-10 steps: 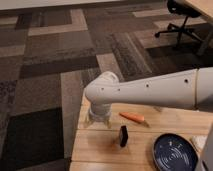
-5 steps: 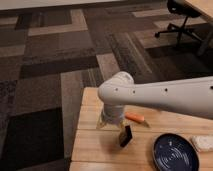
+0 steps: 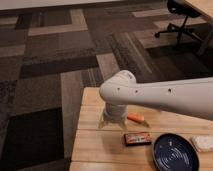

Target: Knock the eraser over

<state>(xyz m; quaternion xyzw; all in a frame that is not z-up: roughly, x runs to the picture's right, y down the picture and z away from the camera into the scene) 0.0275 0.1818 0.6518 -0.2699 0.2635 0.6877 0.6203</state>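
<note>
The eraser [image 3: 137,138] lies flat on the wooden table [image 3: 95,145], its reddish-brown face with black edging turned up, just left of the blue plate. My gripper [image 3: 113,121] points down onto the table just up and left of the eraser, at the end of the white arm [image 3: 165,96] that reaches in from the right. An orange tapered stick [image 3: 135,118] lies just right of the gripper, partly hidden behind it.
A dark blue plate [image 3: 173,152] sits at the table's front right, with a white object [image 3: 202,143] beside it at the right edge. The table's left edge drops to patterned carpet. An office chair [image 3: 180,20] stands far back right.
The eraser stood upright a second ago, tilted half a second ago, and now lies flat. My arm and gripper swept rightward across the table towards it.
</note>
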